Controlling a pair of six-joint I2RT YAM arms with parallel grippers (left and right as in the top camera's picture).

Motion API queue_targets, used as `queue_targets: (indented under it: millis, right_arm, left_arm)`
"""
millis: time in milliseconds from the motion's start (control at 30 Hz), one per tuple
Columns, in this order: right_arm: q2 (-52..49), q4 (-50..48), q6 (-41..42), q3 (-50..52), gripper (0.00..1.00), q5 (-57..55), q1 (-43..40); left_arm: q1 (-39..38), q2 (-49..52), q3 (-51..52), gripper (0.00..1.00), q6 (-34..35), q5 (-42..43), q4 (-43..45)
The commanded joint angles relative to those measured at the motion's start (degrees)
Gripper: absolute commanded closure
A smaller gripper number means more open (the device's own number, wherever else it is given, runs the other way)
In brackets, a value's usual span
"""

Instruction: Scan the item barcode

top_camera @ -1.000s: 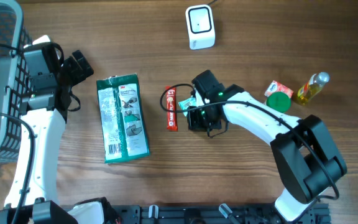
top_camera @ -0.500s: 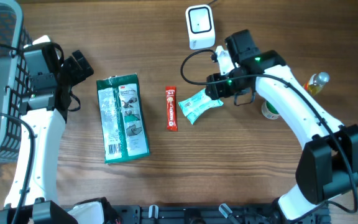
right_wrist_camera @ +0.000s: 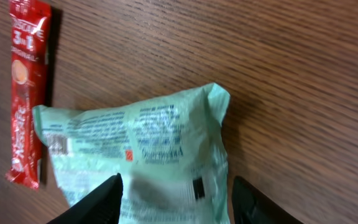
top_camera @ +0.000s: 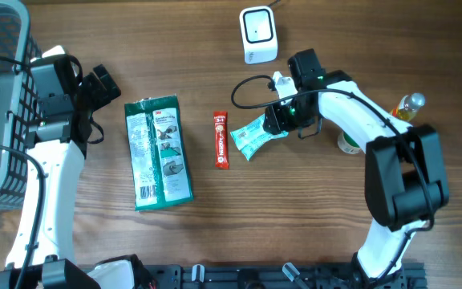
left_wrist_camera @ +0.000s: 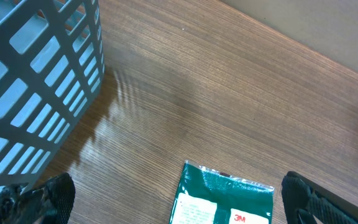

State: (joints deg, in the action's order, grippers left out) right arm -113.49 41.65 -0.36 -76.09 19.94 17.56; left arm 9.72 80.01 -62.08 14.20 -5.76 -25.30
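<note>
Mint-green packet (right_wrist_camera: pixel 148 143), flat on tabletop (right_wrist_camera: pixel 291 74) beside red sachet (right_wrist_camera: pixel 27 93).
Right pincer (right_wrist_camera: pixel 176 198) spread astride its end; left pincer (left_wrist_camera: pixel 179 202) spread, idle. Close squarely across the width, then present barcode to scanner (top_camera: pixel 257 34).

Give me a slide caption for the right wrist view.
Right gripper, jaws open, over a pale green packet beside a red 3-in-1 sachet on a wooden table.

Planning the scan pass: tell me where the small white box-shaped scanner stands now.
In the overhead view, the small white scanner stands near the wooden table's far edge, right of centre, beyond the right gripper and the pale green plastic packet.
</note>
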Motion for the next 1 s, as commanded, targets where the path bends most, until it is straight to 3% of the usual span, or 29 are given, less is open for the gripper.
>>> queue_targets:
  millis: [0, 200, 367, 400, 467, 500, 600, 967]
  right_arm:
    - [-2.1, -0.72, -1.14, 0.85, 0.43, 2.23, 0.04]
    - [-2.45, -0.87, -0.96, 1.29, 0.48, 2.21, 0.04]
    - [-2.45, -5.27, 0.52, 7.67, 0.48, 2.21, 0.04]
    - [-2.45, -6.36, 0.55, 8.96, 0.51, 2.71, 0.04]
    - [-2.32, -6.23, 0.52, 8.9, 0.8, 2.89, 0.0]
    - [-1.81, -6.16, 0.46, 8.22, 0.88, 3.21, -0.15]
    - [0.59, -5.05, 0.33, 5.62, 0.94, 4.26, -1.11]
    - [26.38, -3.45, -16.59, 3.54, 0.96, 10.14, -3.39]
  left_arm:
    - [0.15, -0.5, -0.61, 0.0, -0.5, -0.33, 0.17]
    - [0.15, -0.5, -0.61, 0.0, -0.48, -0.33, 0.17]
    - [0.15, -0.5, -0.61, 0.0, -0.5, -0.33, 0.17]
    - [0.15, -0.5, -0.61, 0.0, -0.48, -0.33, 0.17]
    - [0.15, -0.5, -0.61, 0.0, -0.48, -0.33, 0.17]
    - [0.15, -0.5, -0.61, 0.0, -0.48, -0.33, 0.17]
    - [0.15, -0.5, -0.61, 0.0, -0.48, -0.33, 0.17]
    - [0.15, -0.5, -0.61, 0.0, -0.5, -0.33, 0.17]
